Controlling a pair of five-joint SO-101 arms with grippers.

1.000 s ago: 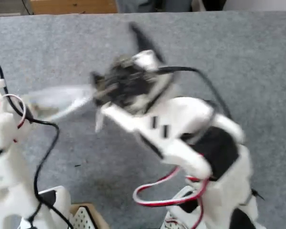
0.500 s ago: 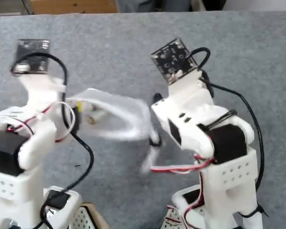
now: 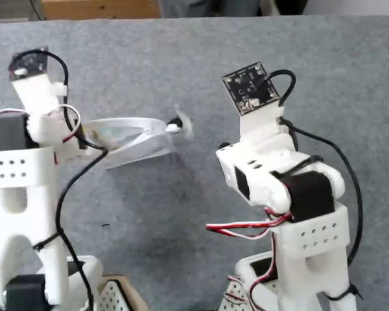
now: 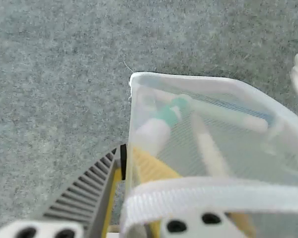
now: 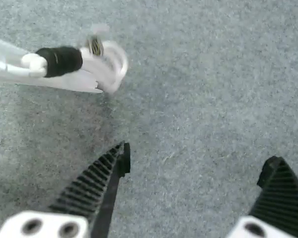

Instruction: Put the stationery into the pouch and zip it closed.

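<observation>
We see a grey desk (image 3: 350,78) under everything, with the left arm (image 3: 19,168) and the right arm (image 3: 279,188) standing side by side on it.

The pouch (image 3: 133,139), a clear mesh one with a white woven band, runs out from the left claw (image 4: 134,198) toward the right arm. That claw is closed onto one end of the pouch: its ribbed finger (image 4: 89,198) lies against the pouch wall, and the band crosses just in front of the claw's base. We cannot tell whether the far end of the pouch rests on the desk or hangs just above it.

The right claw (image 5: 198,166) is spread wide and grips nothing, with bare desk between its two black ribbed fingers (image 5: 111,171). The free end of the pouch lies ahead of this claw and off to one side, near it but apart from it.

Inside the pouch, just beyond the left claw, we make out the stationery: white pens (image 4: 208,148) and a piece with a teal cap (image 4: 166,114).

The black zip pull (image 5: 59,59) with its pale ring (image 5: 111,62) sits at the pouch end farthest from the left claw. We cannot tell whether the zip is fully shut.
</observation>
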